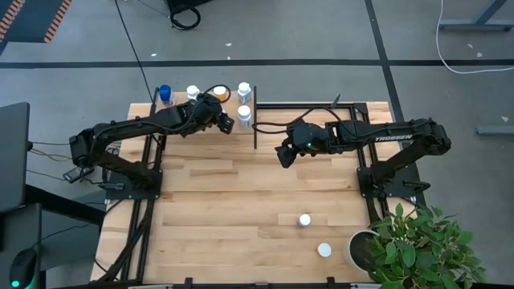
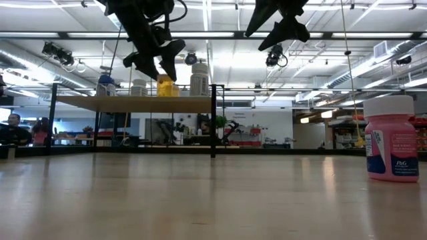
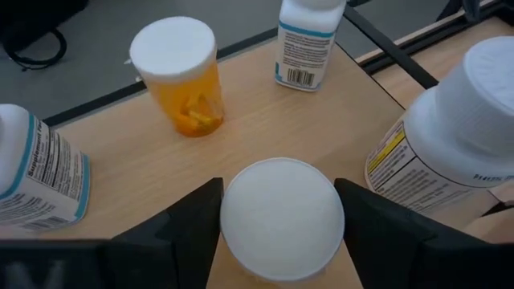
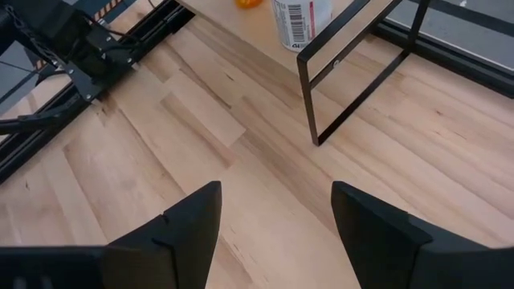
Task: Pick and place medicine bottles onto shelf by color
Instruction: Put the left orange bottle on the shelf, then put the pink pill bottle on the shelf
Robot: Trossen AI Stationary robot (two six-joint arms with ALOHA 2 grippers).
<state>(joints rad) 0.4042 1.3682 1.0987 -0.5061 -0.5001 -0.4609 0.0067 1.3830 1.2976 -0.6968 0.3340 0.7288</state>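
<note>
The shelf stands at the table's far left, and several medicine bottles rest on it on their bases: a blue-capped one, an orange one and white ones. My left gripper hangs over the shelf, open, one finger on each side of a white-capped bottle that stands under it. My right gripper is open above the table's middle with nothing between its fingers. Two more white-capped bottles stand on the table near the front right. One pinkish bottle shows in the low view. My left gripper comes slanting down from above, with a finger on each side of the bottle's white cap. The cap fills the gap between them. Whether the fingers touch it, I cannot tell. The bottle's body and base are hidden under the cap.
On the shelf, a large white bottle and a blue-labelled one stand close on either side of my left gripper. The shelf's black frame leg stands just beyond my right gripper. A potted plant is at the table's near right corner.
</note>
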